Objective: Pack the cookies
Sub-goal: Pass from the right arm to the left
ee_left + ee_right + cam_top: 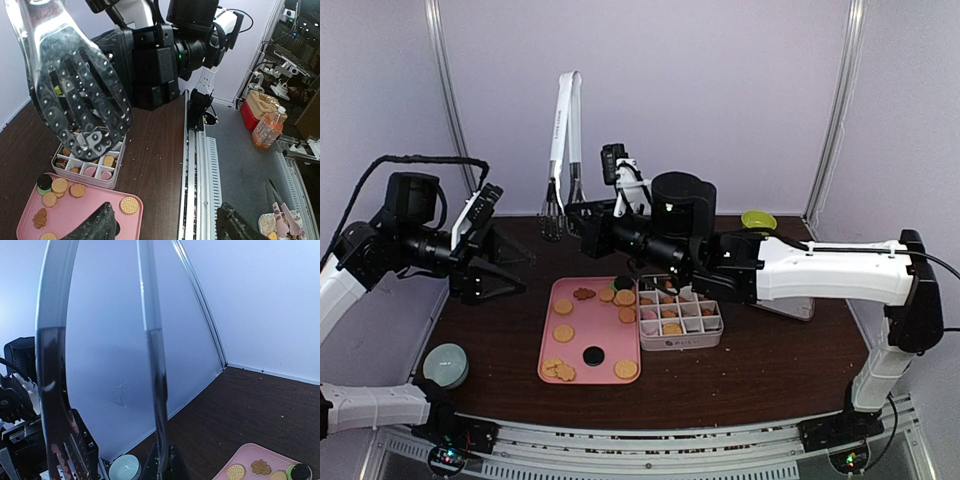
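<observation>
A pair of tongs (pixel 565 130) points up at the back of the brown table (pixel 770 350). Its white handles are on top and its black ends, full of little holes, are at the bottom. A pink tray (pixel 595 325) lies in the middle. A white box (pixel 680 343) with many little squares sits right beside it. A small green bowl (pixel 758 219) is at the back right. A pale round cup (pixel 446 364) is at the front left. A bottle of orange drink (pixel 267 129) stands on the grey floor.

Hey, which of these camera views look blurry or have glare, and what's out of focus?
Left wrist view: the tongs loom close to the lens, soft, with a bright sheen on their metal; the cookies and pink tray are sharper. Right wrist view: the tongs' arms are blurred against a bright wall. Top view: evenly lit and sharp.
</observation>
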Robot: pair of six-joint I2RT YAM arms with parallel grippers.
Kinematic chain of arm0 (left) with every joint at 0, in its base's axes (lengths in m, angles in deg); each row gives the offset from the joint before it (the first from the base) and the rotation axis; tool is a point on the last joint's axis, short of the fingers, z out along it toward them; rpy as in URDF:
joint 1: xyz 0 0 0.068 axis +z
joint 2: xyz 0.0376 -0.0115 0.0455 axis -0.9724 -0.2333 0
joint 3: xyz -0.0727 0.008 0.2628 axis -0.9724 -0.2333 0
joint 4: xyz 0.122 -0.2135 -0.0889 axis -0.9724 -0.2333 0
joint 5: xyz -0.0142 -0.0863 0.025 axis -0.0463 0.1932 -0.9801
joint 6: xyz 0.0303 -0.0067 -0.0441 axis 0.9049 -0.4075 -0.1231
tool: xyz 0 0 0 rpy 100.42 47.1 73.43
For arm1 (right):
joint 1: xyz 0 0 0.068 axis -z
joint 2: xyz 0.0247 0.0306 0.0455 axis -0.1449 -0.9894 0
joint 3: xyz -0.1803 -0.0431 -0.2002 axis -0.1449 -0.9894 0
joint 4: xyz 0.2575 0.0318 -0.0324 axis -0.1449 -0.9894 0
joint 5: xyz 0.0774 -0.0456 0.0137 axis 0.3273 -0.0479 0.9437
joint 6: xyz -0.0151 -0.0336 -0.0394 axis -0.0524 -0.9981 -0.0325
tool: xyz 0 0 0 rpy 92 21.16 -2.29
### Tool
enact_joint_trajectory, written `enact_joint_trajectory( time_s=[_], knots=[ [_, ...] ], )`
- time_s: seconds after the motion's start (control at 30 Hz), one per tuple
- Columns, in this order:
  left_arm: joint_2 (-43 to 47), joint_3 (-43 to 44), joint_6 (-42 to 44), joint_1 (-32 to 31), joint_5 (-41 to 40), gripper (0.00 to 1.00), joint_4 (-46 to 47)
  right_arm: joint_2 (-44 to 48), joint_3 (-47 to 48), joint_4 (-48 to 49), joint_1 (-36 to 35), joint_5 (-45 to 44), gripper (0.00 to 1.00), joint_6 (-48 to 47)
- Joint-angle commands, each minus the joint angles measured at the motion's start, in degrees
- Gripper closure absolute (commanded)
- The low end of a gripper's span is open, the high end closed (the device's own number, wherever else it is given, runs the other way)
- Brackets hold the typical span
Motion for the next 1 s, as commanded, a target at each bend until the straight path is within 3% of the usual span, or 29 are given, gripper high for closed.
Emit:
enact_joint_trajectory(
  time_s=[0.0, 0.2, 0.33, 0.4, 0.53, 0.6, 0.87, 0.97],
  knots=[
    [-0.74, 1.61, -4.63, 0.31, 4.4, 0.31, 5.47, -1.45, 2.98, 5.13, -0.42, 3.25, 1.0, 2.38],
    [-0.3, 1.11, -7.9, 0.32, 6.98, 0.42, 7.69, -2.53, 3.42, 7.9, -0.45, 4.33, 1.0, 3.48],
    [-0.06, 2.21, -8.47, 0.3, 7.44, 0.42, 7.6, -3.05, 3.36, 9.09, -0.64, 5.27, 1.0, 4.17],
    [-0.06, 2.63, -10.46, 0.32, 8.83, 0.39, 8.79, -3.02, 2.89, 9.84, -0.73, 6.15, 1.0, 4.4],
    [-0.21, 3.42, -14.18, 0.57, 8.49, 0.22, 10.43, -2.52, 1.87, 11.21, -1.17, 8.03, 1.0, 3.83],
    [-0.38, 2.9, -17.65, 1.38, 9.62, 0.19, 13.06, -2.16, 1.37, 11.56, -1.3, 9.78, 1.0, 3.26],
    [-1.43, -0.7, -28.03, 3.43, 13.19, 0.19, 21.2, -1.72, 0.88, 11.53, -1.56, 14.15, 1.0, 3.1],
    [-2.32, -1.31, -33.08, 3.44, 14.45, 0.29, 25.53, -2.48, 1.77, 11.14, -1.65, 15.01, 1.0, 3.01]
  ],
)
